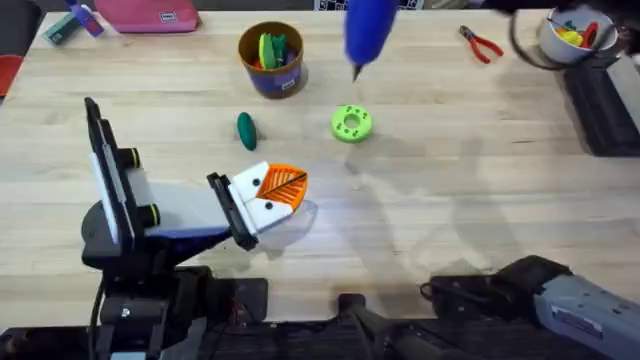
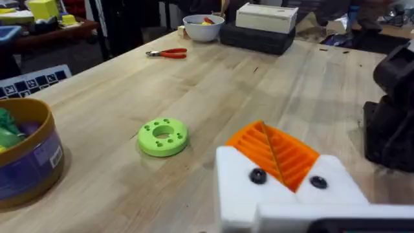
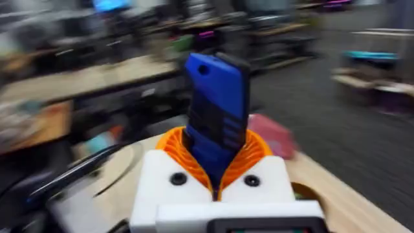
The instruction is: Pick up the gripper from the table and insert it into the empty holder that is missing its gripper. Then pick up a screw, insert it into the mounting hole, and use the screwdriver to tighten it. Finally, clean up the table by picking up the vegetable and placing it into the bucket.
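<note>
1. Blue screwdriver (image 3: 217, 123) sits pinched in the right pincer (image 3: 217, 175), raised over the desk (image 1: 450, 200) — seemingly the tightening step.
2. Next, it must go across to the left pincer.
3. Left pincer (image 2: 284, 162): closed.
4. Vegetable (image 1: 246, 130) lies just beside the bucket (image 1: 271, 62) — which already holds green and yellow bits.

Pale wooden table (image 1: 480, 200), cluttered desks blurred behind, dark floor, even indoor light
</note>
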